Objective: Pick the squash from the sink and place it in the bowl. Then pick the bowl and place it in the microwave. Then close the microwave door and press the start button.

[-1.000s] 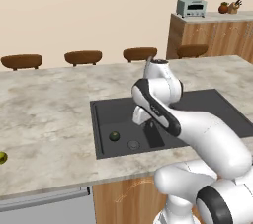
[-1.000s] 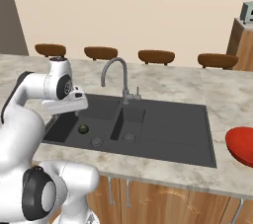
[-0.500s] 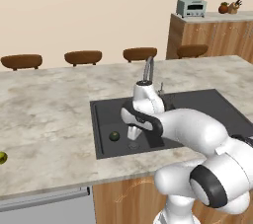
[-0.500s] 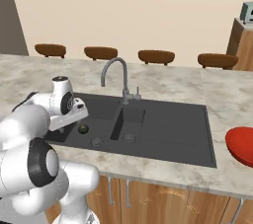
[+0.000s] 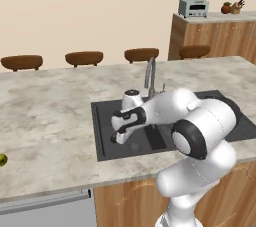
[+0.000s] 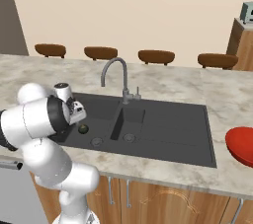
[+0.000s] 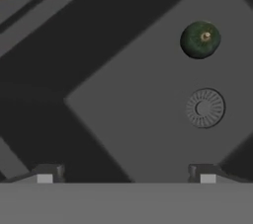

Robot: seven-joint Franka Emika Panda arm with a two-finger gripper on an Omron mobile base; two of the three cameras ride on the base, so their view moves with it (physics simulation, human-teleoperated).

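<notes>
Here the pincer (image 7: 126, 173) hangs high over the large basin of the sink (image 6: 163, 129), its two fingertips spread wide apart with nothing between them. In the hand view the squash (image 7: 200, 39) lies in the upper right on the basin floor, just above the round drain (image 7: 204, 108) and apart from both fingertips. In the right base view the red bowl (image 6: 242, 144) sits on the table (image 6: 49, 70) at the right edge, well apart from the sink.
</notes>
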